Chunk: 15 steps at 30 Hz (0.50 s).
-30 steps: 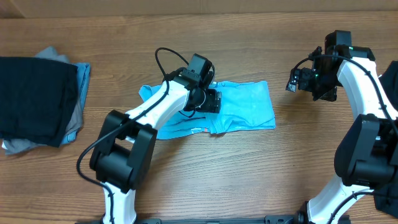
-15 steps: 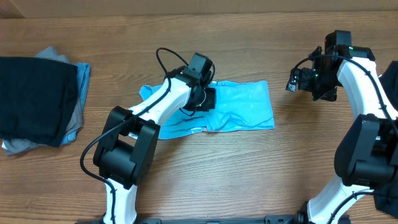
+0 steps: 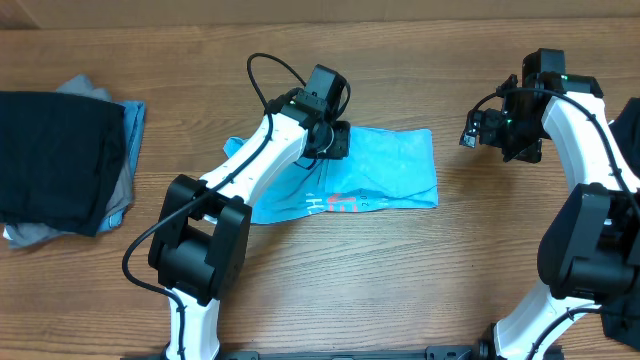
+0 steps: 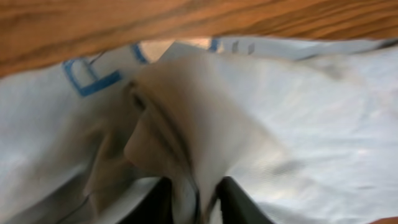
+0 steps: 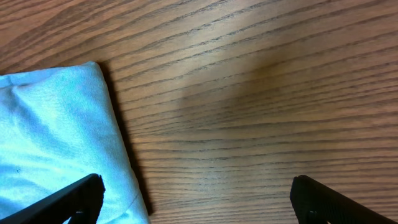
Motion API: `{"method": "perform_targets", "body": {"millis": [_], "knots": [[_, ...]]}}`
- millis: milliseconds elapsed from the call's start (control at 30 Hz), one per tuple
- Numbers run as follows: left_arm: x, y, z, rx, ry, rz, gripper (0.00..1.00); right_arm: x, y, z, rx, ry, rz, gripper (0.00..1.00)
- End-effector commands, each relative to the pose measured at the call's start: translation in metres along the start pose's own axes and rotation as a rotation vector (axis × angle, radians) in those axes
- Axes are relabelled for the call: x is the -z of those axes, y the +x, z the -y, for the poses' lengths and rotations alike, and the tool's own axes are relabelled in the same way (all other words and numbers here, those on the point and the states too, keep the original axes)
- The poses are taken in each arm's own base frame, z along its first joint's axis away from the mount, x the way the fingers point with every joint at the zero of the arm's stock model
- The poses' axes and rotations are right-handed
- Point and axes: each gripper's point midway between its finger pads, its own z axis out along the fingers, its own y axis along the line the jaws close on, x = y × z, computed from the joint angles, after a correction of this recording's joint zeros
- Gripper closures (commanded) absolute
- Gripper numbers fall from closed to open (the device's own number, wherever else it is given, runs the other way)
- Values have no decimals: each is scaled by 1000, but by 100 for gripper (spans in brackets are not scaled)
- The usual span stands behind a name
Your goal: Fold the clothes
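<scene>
No text can be read. White and red lettering (image 3: 338, 203) is seen on the shirt (image 3: 390, 170) at lower centre of the overhead view, too small to be made out. Blue outlined print (image 4: 93, 78) is seen at upper left of the left wrist view, blurred past reading.

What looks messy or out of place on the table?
The sky-blue shirt lies rumpled and uneven, with a fold bunched up between the left fingers. The pile at far left is untidy, grey and blue edges poking out under the black shirt.
</scene>
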Motion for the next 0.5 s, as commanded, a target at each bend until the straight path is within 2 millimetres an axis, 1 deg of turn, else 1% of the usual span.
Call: {"method": "perform_targets", "body": {"millis": [0,33,67,133,200,267,333,400,467], "knots": [[7,9,-12,-17,-63,-6,55,15,-8,-2,10,3,51,0],[7,11,-14,-16,-71,-12,50,15,-8,-2,10,3,50,0],[7,12,-15,-15,-74,-17,49,15,-8,-2,10,3,50,0],[10,8,-12,-16,-64,-5,51,15,-8,-2,10,3,50,0],[20,-4,-5,-20,-50,28,52,15,-8,-2,10,3,50,0],[37,-20,8,-33,-23,83,55,15,-8,-2,10,3,50,0],[49,-29,16,-39,-7,119,57,15,-8,-2,10,3,50,0],[52,-32,17,-39,-3,125,57,15,-8,-2,10,3,50,0],[47,-28,15,-37,-4,107,57,15,-8,-2,10,3,50,0]]}}
